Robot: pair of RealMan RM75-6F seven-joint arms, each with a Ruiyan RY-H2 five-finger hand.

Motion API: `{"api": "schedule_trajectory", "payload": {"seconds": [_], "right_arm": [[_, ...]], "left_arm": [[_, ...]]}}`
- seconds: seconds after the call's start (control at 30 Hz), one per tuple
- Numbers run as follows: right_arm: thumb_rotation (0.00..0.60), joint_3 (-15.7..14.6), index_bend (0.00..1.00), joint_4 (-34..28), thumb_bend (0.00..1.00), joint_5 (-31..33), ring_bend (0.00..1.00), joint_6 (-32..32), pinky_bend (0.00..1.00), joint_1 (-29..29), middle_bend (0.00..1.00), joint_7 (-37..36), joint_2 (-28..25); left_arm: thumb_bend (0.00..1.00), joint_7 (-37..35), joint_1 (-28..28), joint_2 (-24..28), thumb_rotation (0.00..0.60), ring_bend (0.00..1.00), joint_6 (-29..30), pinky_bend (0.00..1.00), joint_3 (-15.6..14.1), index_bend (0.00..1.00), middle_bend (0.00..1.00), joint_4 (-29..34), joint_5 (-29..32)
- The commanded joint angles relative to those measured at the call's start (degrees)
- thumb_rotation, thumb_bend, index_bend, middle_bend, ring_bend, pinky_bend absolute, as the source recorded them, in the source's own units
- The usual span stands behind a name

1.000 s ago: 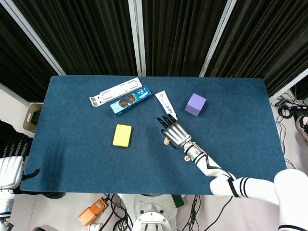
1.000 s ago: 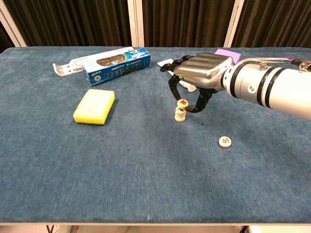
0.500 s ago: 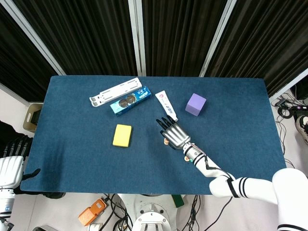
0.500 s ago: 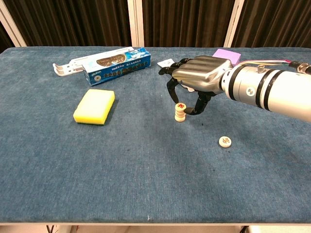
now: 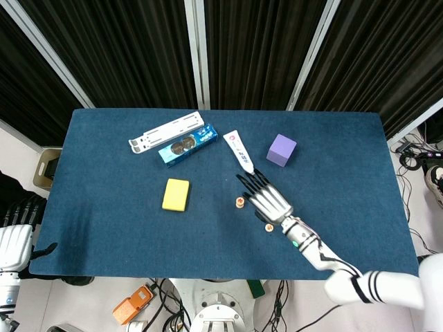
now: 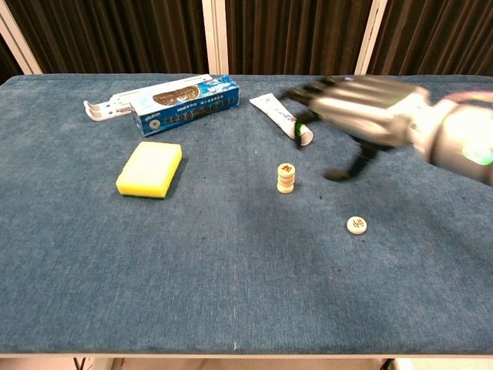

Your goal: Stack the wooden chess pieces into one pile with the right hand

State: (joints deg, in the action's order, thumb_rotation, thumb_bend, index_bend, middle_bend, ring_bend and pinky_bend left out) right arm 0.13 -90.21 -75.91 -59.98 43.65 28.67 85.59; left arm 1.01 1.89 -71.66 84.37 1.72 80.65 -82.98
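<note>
Blue felt table [image 6: 231, 293], black curtains [image 5: 256, 48] behind.

Nearest the robot on the cloth: one loose chess piece [image 6: 356, 224], lying flat, well apart from anything else. In the head view it sits just below the right hand.

Next back: pile of chess pieces [image 6: 286, 178], standing upright on its own, nothing touching it. Looks like about three discs, red mark on the top face; exact count hard to read at this size.

Right hand [image 6: 362, 116] hangs above the table to the right of the pile, clear of it, fingers spread and empty. Chest view is motion-blurred, so finger detail is poor; head view shows them fanned apart.

Left hand [image 5: 15, 242] is at the frame edge beside the table, holding nothing as far as I can tell; its fingers are straight and open.

Progress, judged: most of the stack is built; the single loose piece remains to be picked up and set on top. No other stray pieces visible.

Left of the pile: yellow sponge [image 6: 150, 168].

Further back: blue box [image 6: 185, 105], closed, contents not visible; white plastic holder [image 6: 115, 104] touching behind it; white tube [image 6: 282, 119]; purple cube [image 5: 281, 150], largely hidden by the hand in the chest view. No open containers on the table.
</note>
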Motion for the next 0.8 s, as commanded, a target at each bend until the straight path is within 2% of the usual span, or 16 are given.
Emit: {"api": "schedule_trajectory", "payload": {"seconds": [0.03, 0.2, 0.63, 0.8], "right_arm": [[0.600, -4.2, 0.47, -1.0, 0.38, -3.5, 0.00, -2.2, 0.02, -4.0, 0.00, -2.6, -2.0], [0.600, -5.6, 0.48, 1.3, 0.39, -4.5, 0.00, -2.0, 0.01, -5.9, 0.00, -2.5, -0.9], [0.600, -4.8, 0.50, 4.5, 0.39, -4.4, 0.00, 1.2, 0.00, -7.0, 0.00, -2.0, 1.0], [0.600, -4.2, 0.51, 5.1, 0.43, -4.4, 0.00, 2.2, 0.00, -7.2, 0.00, -2.3, 1.4]], "left_arm": [[0.00, 0.1, 0.2, 0.0, 0.600, 0.00, 0.0, 0.00, 0.0, 0.08, 0.01, 0.1, -0.3], [0.00, 0.5, 0.3, 0.1, 0.600, 0.00, 0.4, 0.00, 0.0, 0.08, 0.01, 0.7, -0.9], [0.00, 1.0, -0.1, 0.4, 0.600, 0.00, 0.9, 0.00, -0.2, 0.08, 0.01, 1.3, -0.8], [0.00, 0.9, -0.1, 0.4, 0.600, 0.00, 1.0, 0.00, -0.2, 0.08, 0.01, 1.2, -0.8]]}}
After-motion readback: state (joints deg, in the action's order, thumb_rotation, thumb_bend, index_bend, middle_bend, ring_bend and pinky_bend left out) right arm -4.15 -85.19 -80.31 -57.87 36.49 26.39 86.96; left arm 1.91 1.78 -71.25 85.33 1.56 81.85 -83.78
